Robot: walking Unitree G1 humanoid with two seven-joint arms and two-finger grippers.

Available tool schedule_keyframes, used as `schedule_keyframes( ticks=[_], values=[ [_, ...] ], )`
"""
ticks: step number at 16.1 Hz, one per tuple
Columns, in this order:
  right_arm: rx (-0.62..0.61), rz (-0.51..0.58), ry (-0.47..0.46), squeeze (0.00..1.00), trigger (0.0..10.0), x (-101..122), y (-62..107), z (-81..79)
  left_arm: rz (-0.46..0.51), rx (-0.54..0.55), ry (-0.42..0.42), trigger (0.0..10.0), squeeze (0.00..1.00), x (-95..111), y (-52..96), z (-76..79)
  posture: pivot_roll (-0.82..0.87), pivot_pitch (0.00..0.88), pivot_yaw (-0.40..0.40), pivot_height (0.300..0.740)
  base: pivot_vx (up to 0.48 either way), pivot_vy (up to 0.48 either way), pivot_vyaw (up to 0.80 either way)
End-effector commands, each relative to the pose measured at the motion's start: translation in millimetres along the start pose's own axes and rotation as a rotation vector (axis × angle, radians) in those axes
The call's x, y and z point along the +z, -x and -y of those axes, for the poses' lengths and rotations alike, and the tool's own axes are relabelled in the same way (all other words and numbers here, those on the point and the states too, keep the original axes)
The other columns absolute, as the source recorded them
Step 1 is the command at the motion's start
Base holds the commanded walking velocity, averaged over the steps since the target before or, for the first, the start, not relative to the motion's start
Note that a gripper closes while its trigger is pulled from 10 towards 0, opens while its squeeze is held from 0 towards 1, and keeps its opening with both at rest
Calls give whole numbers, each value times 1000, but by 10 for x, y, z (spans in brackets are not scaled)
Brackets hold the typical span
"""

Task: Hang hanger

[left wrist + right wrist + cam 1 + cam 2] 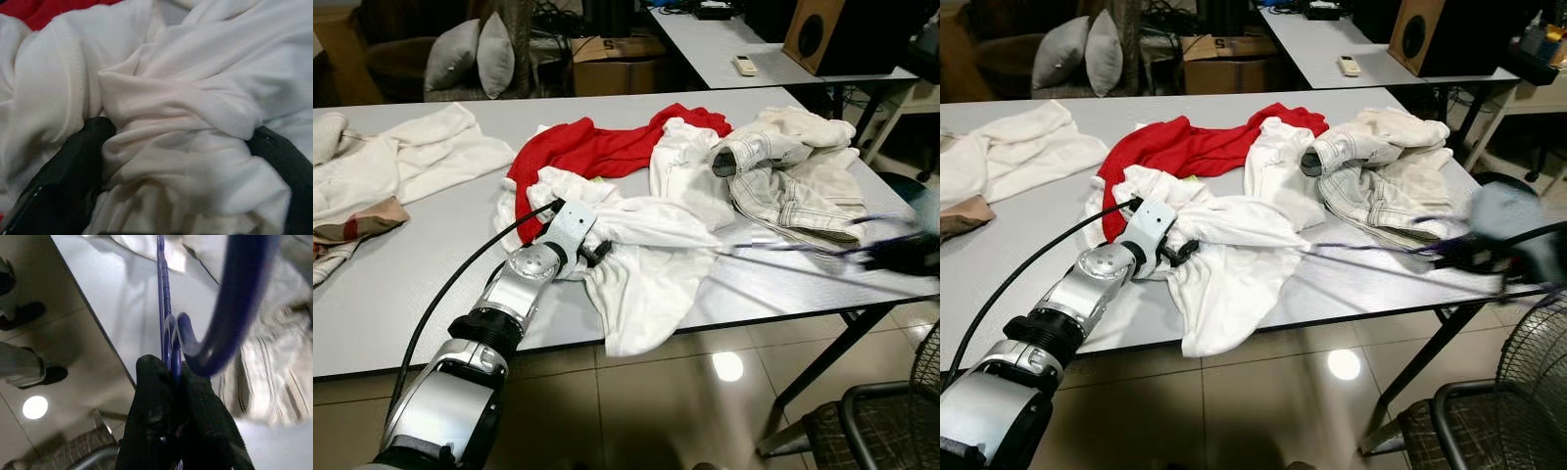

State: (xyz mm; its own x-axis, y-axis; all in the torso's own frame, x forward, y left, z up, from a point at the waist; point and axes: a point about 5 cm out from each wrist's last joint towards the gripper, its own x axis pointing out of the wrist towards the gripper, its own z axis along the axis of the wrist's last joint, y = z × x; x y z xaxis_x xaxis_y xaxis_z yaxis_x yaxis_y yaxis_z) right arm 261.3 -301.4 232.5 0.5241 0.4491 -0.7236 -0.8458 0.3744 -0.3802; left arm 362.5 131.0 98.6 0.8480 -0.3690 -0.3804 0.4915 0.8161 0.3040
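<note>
A grey tabletop (401, 294) on black legs stands over glossy beige floor tiles (646, 411) with a bright lamp reflection (727, 365). Far left, two grey cushions (470, 54) rest on a dark seat. Far right, a second table (734, 44) carries a wooden speaker (827, 34). A mesh chair (876, 421) sits near right.

Thin blue hanger (164, 308) above table edge

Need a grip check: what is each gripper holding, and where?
Left gripper pinches a bunched fold of the white shirt; right gripper clamps the blue hanger just below its hook.
</note>
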Motion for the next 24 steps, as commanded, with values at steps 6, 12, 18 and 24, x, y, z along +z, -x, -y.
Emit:
schedule_keyframes(
  ticks=[6, 12, 18, 24],
  values=[
    [-109, 289, -40, 0, 10000, 440, -282, 22, 113, -93, -7, 10000, 212, 200, 14, 131, -233, 0, -13, 740, 0, 0, 0],
    [14, -99, 46, 0, 10000, 74, -182, -115, 124, -105, -12, 10000, 196, 251, 31, 127, -236, 3, -9, 740, 0, 0, 0],
    [23, -329, 149, 0, 10000, 111, 433, 152, 96, -102, -27, 10000, 192, 208, 36, 126, -246, 7, -16, 740, 0, 0, 0],
    [-191, 304, -51, 0, 10000, 536, 317, 276, 438, -25, 279, 10000, 188, 667, 307, -73, -222, 0, -15, 740, 0, 0, 0]
  ],
)
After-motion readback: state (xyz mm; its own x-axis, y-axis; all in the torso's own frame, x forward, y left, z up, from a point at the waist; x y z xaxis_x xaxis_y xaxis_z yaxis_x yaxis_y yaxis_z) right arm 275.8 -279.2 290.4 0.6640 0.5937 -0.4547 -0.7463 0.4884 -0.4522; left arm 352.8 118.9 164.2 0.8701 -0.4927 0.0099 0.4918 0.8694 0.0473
